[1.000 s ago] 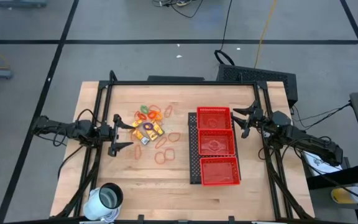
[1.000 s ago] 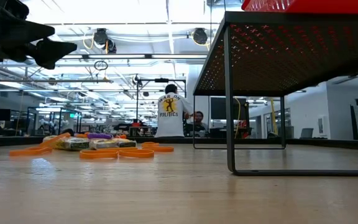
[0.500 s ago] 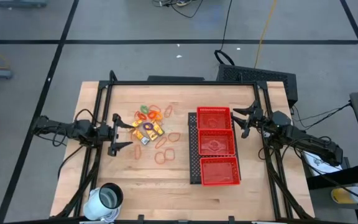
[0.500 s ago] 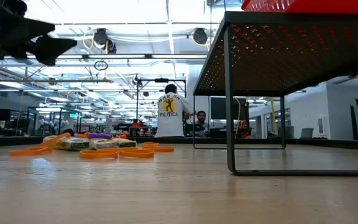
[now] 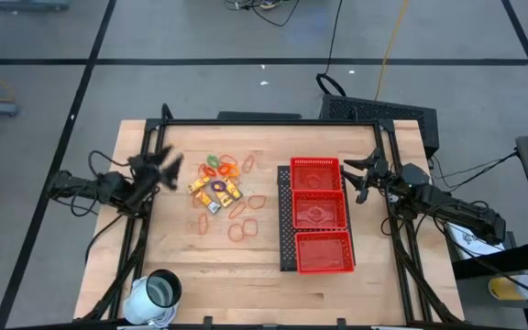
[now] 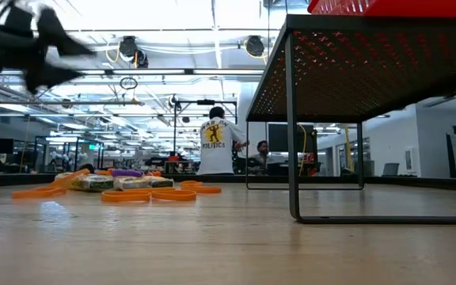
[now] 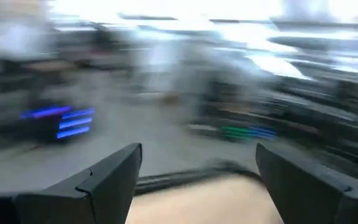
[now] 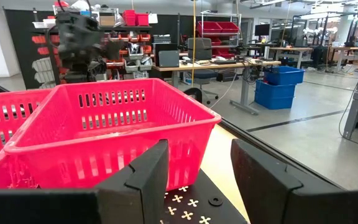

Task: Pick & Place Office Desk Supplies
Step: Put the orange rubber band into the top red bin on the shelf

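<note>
The office desk supplies (image 5: 218, 188) lie in a loose heap left of the table's middle. They are orange rubber-band loops (image 5: 241, 229), yellow-orange packets (image 5: 214, 191) and green and purple bands. The low view shows the heap (image 6: 125, 186) lying flat on the wood. My left gripper (image 5: 159, 170) hovers left of the heap, blurred and open, with nothing between its fingers (image 7: 114, 177). My right gripper (image 5: 359, 180) stands open at the far right corner of the red mesh tray (image 5: 317, 227), level, and holds nothing (image 8: 197, 180).
The red tray sits on a dark raised mesh stand (image 6: 370, 71) with thin legs (image 6: 291, 158). A white cup (image 5: 159, 293) stands at the near left corner. Black frame rails (image 5: 264, 121) run around the table. A person in a white shirt (image 6: 216, 146) stands far behind.
My left gripper has swung at the wrist toward the table's far edge and risen a little, rolling as it went. It stays open and is blurred now. The supplies and my right gripper have kept still.
</note>
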